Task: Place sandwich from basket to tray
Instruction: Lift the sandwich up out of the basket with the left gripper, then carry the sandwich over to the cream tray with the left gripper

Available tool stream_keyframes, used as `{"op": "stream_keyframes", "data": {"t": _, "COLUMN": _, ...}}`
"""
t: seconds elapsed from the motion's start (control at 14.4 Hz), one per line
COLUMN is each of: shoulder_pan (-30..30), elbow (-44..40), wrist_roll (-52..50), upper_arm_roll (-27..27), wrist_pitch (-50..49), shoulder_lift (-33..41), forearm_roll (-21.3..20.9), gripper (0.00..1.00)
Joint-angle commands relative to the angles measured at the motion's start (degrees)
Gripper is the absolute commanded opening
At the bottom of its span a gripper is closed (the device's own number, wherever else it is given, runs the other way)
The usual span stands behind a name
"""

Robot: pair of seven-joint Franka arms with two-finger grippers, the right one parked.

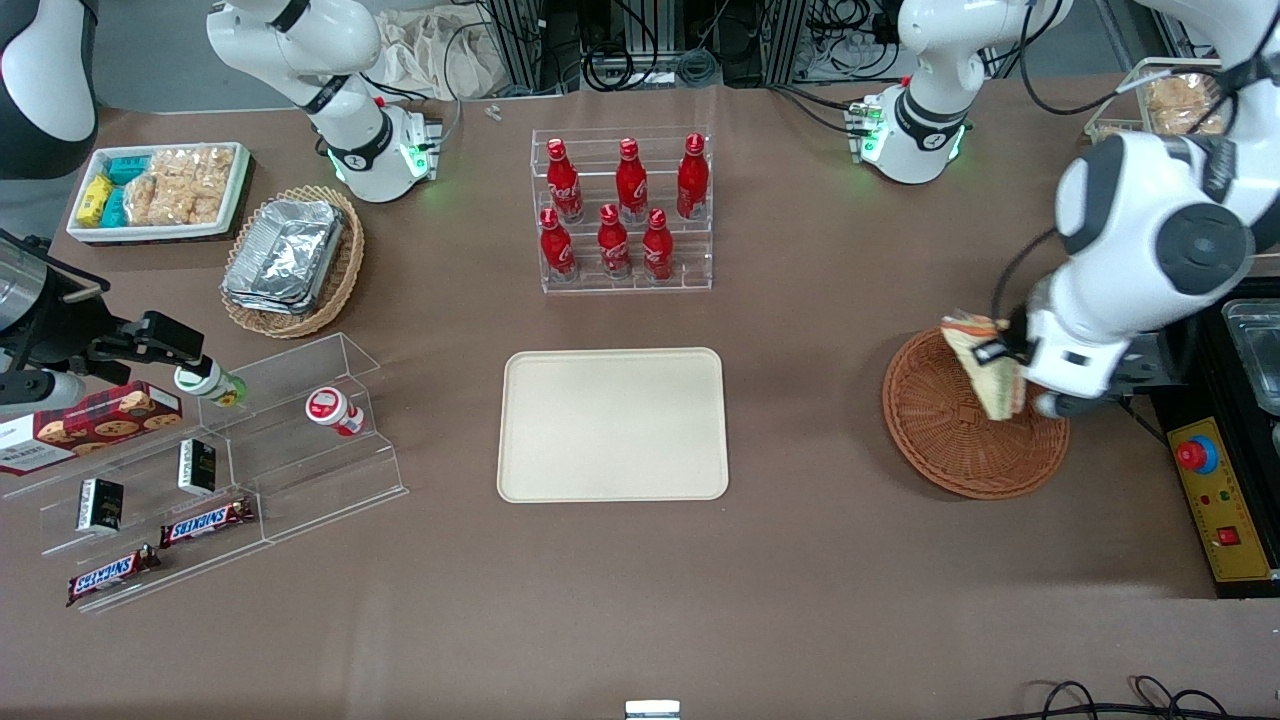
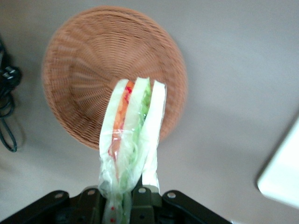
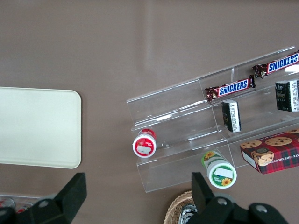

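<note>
Left wrist view is showing the gripper (image 2: 125, 198) clamping the wrapped sandwich (image 2: 131, 135) and holding it in the air right over the basket (image 2: 79, 74), which is sitting near the tabletop's working-arm end, with the tray (image 1: 612, 423) mid-tabletop.

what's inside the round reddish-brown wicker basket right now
Nothing lies in the round reddish-brown woven wicker basket. The gripper, shut on the wrapped triangular sandwich, holds it above the basket. The sandwich and arm cover part of the basket's floor and rim.
</note>
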State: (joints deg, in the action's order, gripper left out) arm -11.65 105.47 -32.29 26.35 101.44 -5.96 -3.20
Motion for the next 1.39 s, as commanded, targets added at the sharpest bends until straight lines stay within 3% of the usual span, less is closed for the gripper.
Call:
{"op": "stream_keyframes", "data": {"t": 0.0, "shoulder_pan": 0.58, "elbow": -7.81, "wrist_roll": -0.14, "upper_arm_roll": 9.48, "wrist_pitch": -5.46, "shoulder_lift": -4.05, "forearm_roll": -0.57, "gripper": 0.00}}
{"op": "stream_keyframes", "data": {"t": 0.21, "shoulder_pan": 5.04, "elbow": -10.80, "wrist_roll": -0.84, "upper_arm_roll": 12.85, "wrist_pitch": -3.46, "shoulder_lift": -8.70, "forearm_roll": -2.15, "gripper": 0.00}}
{"op": "stream_keyframes", "data": {"t": 0.56, "shoulder_pan": 11.56, "elbow": -10.72, "wrist_roll": -6.28, "upper_arm_roll": 12.67, "wrist_pitch": 11.91, "shoulder_lift": -21.52, "forearm_roll": -12.68, "gripper": 0.00}}
{"op": "stream_keyframes", "data": {"t": 0.9, "shoulder_pan": 16.66, "elbow": -12.55, "wrist_roll": -19.18, "upper_arm_roll": 12.50, "wrist_pitch": 20.10, "shoulder_lift": -33.92, "forearm_roll": -24.29, "gripper": 0.00}}
{"op": "stream_keyframes", "data": {"t": 1.11, "shoulder_pan": 20.34, "elbow": -16.51, "wrist_roll": -24.04, "upper_arm_roll": 12.23, "wrist_pitch": 20.90, "shoulder_lift": -39.37, "forearm_roll": -28.43, "gripper": 0.00}}
{"op": "stream_keyframes", "data": {"t": 1.32, "shoulder_pan": 20.88, "elbow": -18.71, "wrist_roll": -24.84, "upper_arm_roll": 11.79, "wrist_pitch": 21.34, "shoulder_lift": -42.02, "forearm_roll": -29.23, "gripper": 0.00}}
